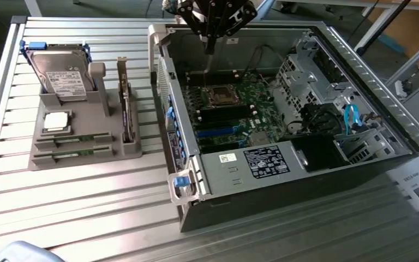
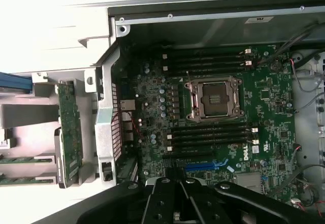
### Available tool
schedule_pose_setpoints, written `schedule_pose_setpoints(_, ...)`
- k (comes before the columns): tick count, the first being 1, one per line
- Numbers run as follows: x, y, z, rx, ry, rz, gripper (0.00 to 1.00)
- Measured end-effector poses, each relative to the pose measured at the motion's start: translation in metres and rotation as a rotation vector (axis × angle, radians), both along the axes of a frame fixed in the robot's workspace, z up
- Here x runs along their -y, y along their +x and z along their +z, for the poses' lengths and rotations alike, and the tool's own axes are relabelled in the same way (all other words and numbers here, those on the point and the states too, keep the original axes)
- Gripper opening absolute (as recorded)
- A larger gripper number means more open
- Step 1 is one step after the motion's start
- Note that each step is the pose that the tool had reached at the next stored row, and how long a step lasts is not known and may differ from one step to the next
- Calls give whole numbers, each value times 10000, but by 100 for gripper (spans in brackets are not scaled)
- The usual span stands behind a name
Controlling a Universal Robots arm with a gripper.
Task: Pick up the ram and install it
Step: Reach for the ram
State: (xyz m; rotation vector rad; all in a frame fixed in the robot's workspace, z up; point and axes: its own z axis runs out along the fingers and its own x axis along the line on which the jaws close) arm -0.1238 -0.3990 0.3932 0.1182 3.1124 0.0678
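With the gripper (image 1: 209,48) pressed together on nothing above the case (image 1: 231,173), the ram (image 1: 75,140) at its eight o'clock looks light, stiff and fragile, best pinched by its long edges.

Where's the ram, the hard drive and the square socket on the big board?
Ram (image 1: 71,141): exterior view, middle of one green stick in the gray holder.
Hard drive (image 1: 65,76): exterior view, on its white label.
Socket (image 2: 213,99): wrist view, the centre inside its metal frame.
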Motion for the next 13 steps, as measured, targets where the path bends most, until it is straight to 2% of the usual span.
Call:
schedule_pose_setpoints(6, 0, -90, 1, -2, -2, 1, 10)
schedule_pose_setpoints(13, 0, -257, 1, -1, -1, 1, 10)
